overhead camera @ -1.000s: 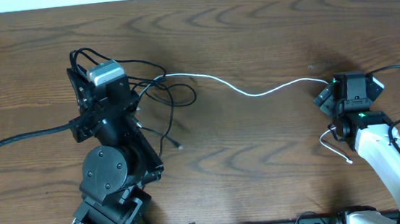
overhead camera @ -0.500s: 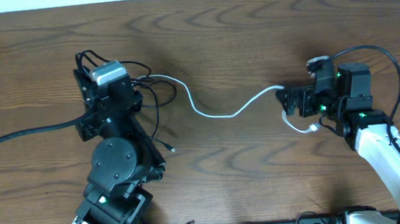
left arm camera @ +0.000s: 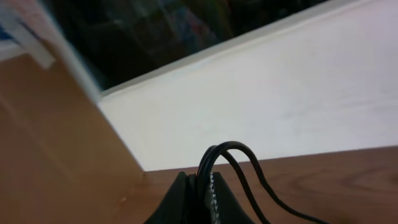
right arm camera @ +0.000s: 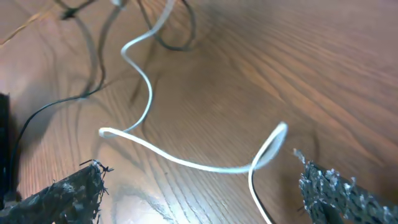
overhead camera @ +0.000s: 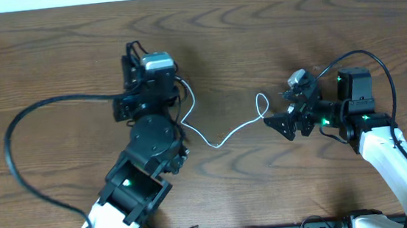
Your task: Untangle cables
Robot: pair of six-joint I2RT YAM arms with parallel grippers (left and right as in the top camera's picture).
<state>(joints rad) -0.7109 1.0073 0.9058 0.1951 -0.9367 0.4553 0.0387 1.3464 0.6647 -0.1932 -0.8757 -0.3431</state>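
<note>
1. Plainly, the left gripper point(left arm camera: 202, 186) is sitting fully closed, and it is pinching a black cable point(left arm camera: 225, 145) between its fingers.
2. That black cable is arching up out of the closed fingers in a narrow loop, and its strands are falling away to the right over the desk point(left arm camera: 348, 180).
3. From overhead the left gripper's fingers are lying hidden under the arm's own wrist, so the grip is showing in the left wrist view only.
4. The right gripper point(overhead camera: 290, 105) is standing wide open and is holding nothing.
5. It is hanging well above the desk at the right-hand end of the white cable point(overhead camera: 231, 134).
6. The white cable is lying slack on the wood, and it is running in curves from beside the left arm across to the right gripper.
7. Near the right gripper it is crossing over itself in a small loop, and part of it is passing between the spread fingers point(right arm camera: 81, 186).
8. Neither finger is touching the white cable.
9. A thick black wire point(overhead camera: 62, 99) is sweeping in a wide arc over the left side of the desk to the left arm.
</note>
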